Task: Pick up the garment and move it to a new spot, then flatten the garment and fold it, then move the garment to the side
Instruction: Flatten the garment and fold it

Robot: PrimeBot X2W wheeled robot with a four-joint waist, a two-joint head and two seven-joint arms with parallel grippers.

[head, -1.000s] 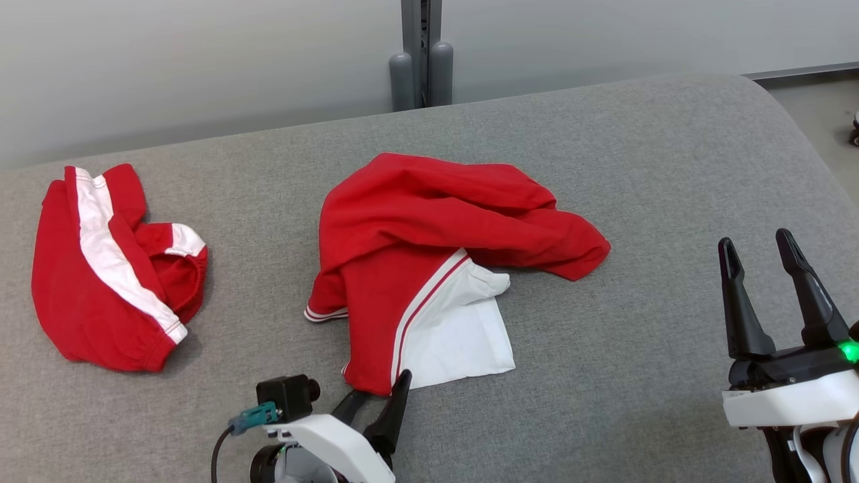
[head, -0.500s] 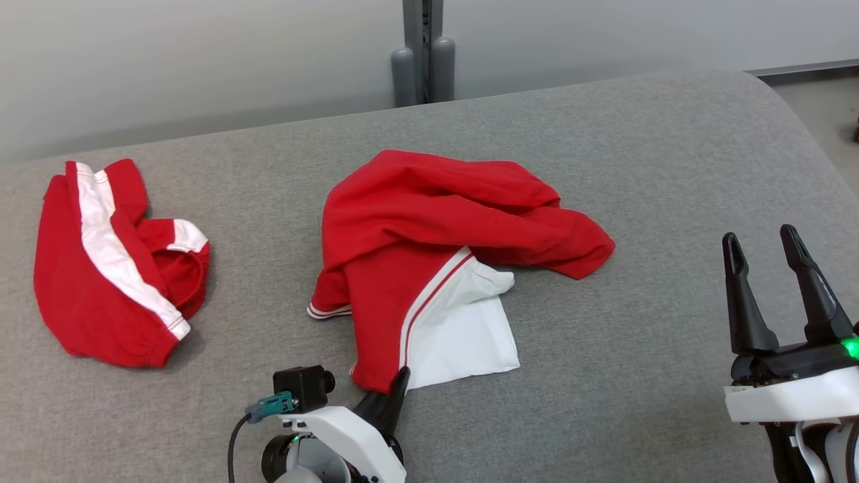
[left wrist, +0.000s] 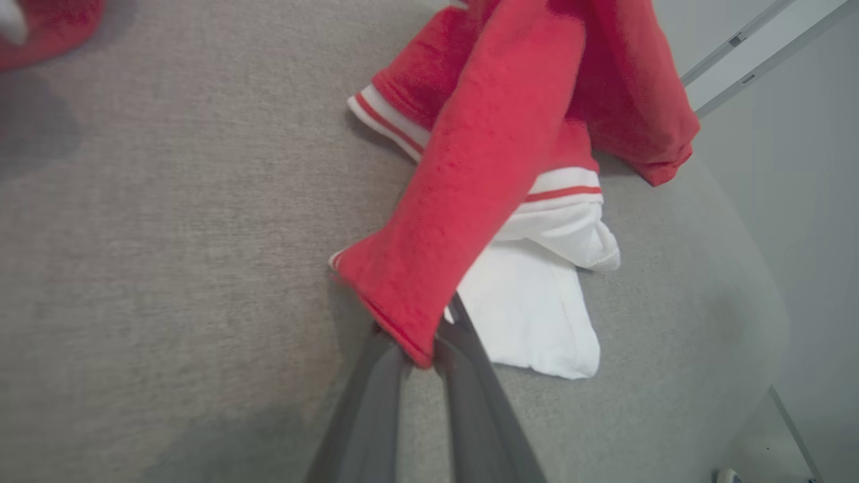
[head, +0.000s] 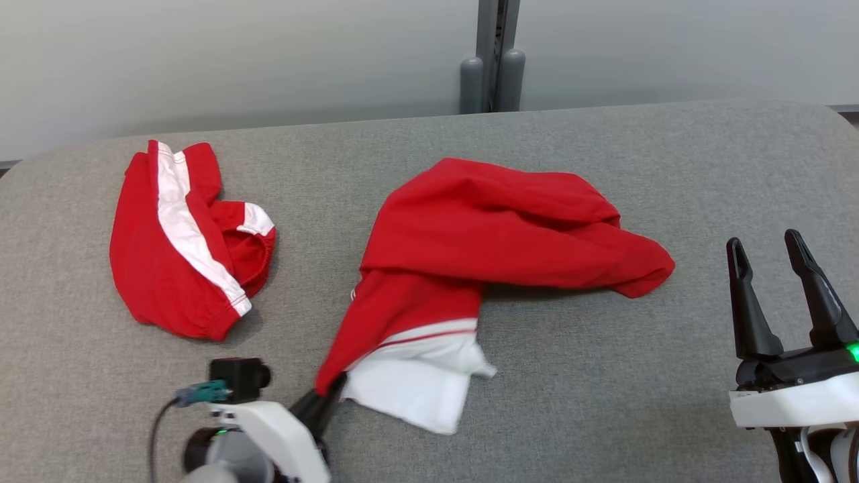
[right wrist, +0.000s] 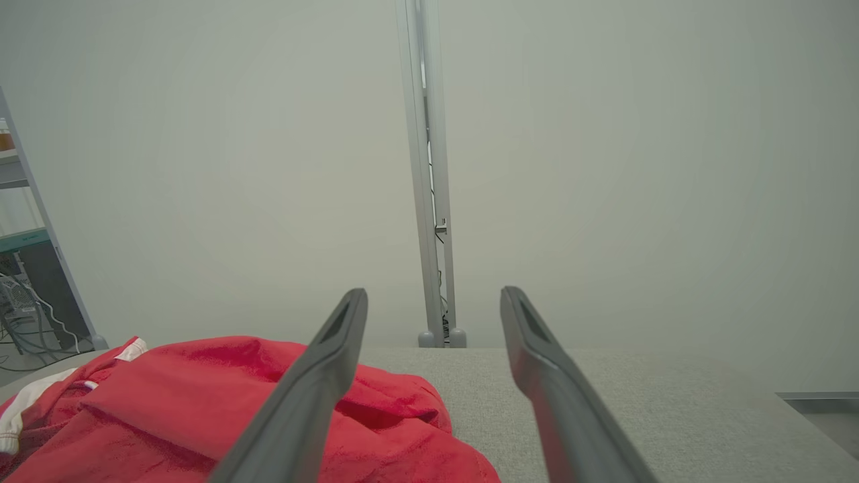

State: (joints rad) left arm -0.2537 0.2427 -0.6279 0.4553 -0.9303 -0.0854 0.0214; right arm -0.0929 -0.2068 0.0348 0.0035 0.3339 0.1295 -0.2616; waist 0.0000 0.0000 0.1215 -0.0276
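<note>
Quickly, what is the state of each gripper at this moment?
Left gripper: fingers closed on the near red corner of the middle garment.
Right gripper: open, holding nothing.

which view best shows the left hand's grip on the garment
Left wrist view: close up, the left hand is shut on the garment at its red hem corner. Head view shows that pinch small and low. Right wrist view shows its red folds.

Bench (head: 704, 168): garment (head: 496, 228) at centre, its near corner at 7 o'clock, pinched in left hand (head: 337, 384). Second garment (head: 174, 268) on bench at 10 o'clock, well apart. Right hand (head: 764, 239) at 4 o'clock, apart from garment. Post (head: 493, 74) behind bench, 12 o'clock.
</note>
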